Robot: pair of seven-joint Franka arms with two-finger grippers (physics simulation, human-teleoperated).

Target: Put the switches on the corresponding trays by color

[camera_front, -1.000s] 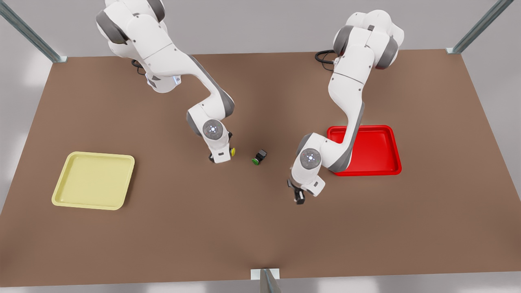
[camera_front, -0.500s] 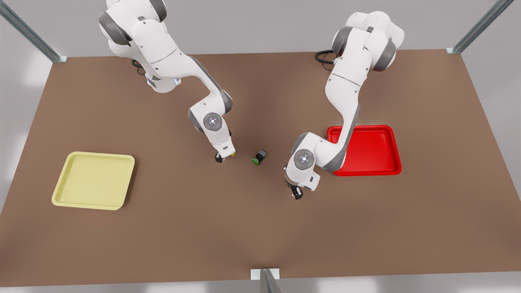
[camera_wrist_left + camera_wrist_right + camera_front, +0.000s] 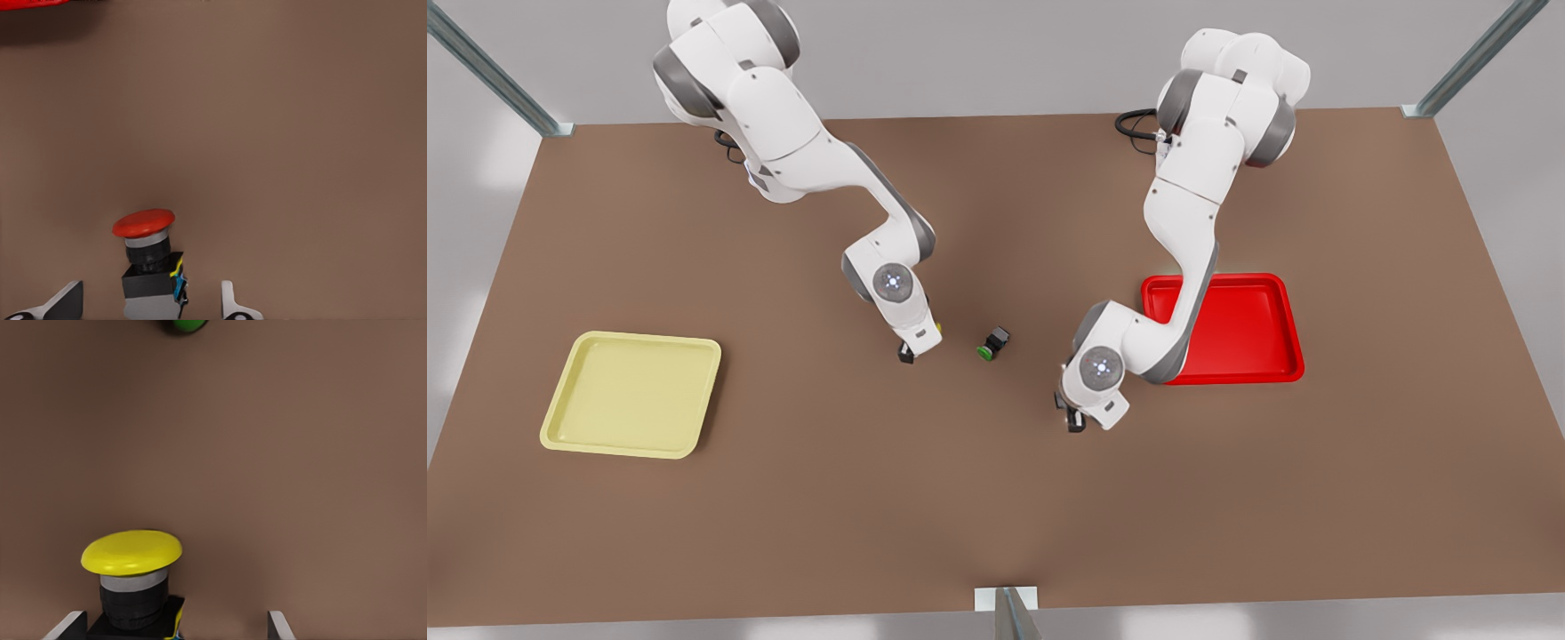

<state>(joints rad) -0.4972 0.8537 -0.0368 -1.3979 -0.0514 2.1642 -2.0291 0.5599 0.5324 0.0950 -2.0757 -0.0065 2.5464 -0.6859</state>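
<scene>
The red switch (image 3: 152, 267) lies on its side on the table between the open fingers of my left gripper (image 3: 150, 295), with a gap on each side. In the front view this gripper (image 3: 1074, 421) is low over the table, just off the red tray (image 3: 1276, 293), and covers the switch. The yellow switch (image 3: 133, 577) sits between the open fingers of my right gripper (image 3: 175, 621), closer to one finger. From the front, the right gripper (image 3: 911, 352) is near the table's middle with the yellow cap (image 3: 936, 330) peeking out beside it. The yellow tray (image 3: 560, 418) lies at the front view's left.
The green switch (image 3: 991, 344) lies on its side between the two grippers, its green cap (image 3: 185, 324) at the edge of the right wrist view. A corner of the red tray (image 3: 30, 3) shows in the left wrist view. Metal frame posts stand at the table's corners.
Both grippers have come lower toward the table over their switches. The switches and trays have not moved.
</scene>
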